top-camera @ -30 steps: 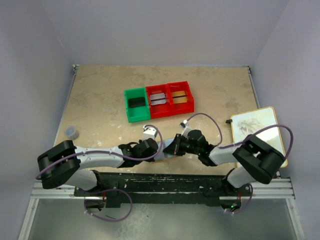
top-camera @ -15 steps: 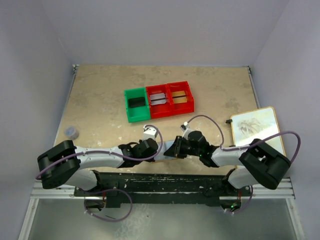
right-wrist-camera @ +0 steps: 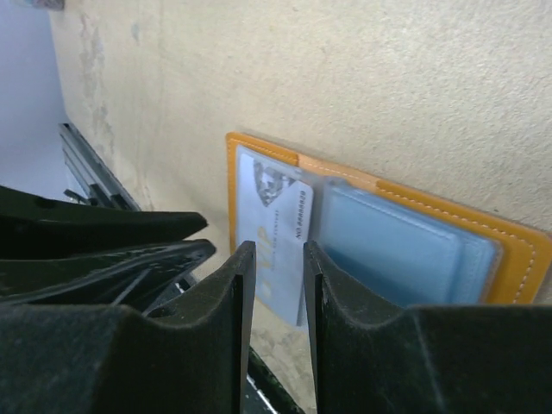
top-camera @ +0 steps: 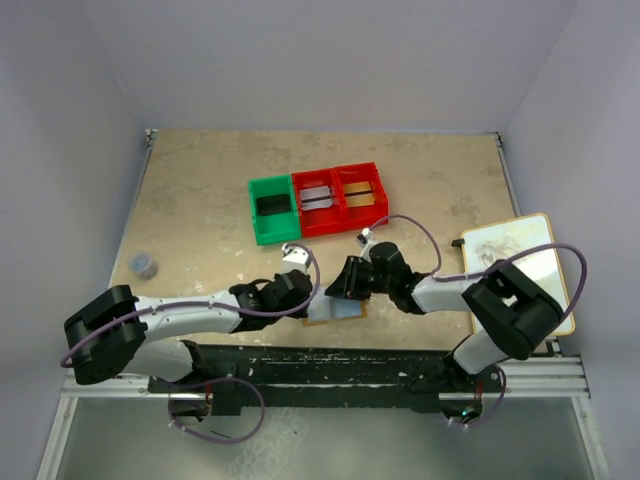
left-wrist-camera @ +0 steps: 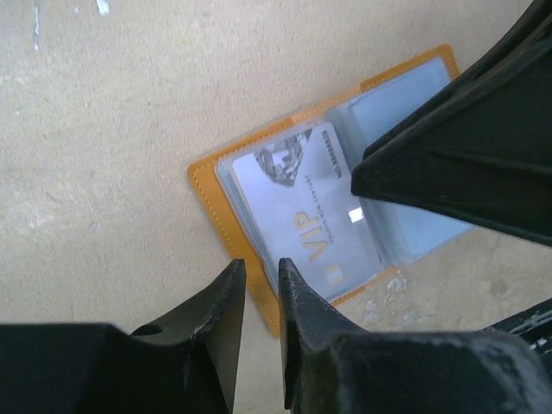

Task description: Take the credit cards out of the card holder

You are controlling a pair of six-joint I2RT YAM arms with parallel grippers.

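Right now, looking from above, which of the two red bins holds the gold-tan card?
The red bin at the right end of the row, farthest from the green bin. Its red neighbour in the middle holds a pale grey card instead.

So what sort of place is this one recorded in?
Most likely a lab robot cell, not a home: plain pale walls box in a tan table, the arms are mounted on a metal rail, and coloured sorting bins stand lined up.

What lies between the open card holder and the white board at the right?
From the card holder rightward, only the right arm crosses the table; top view.
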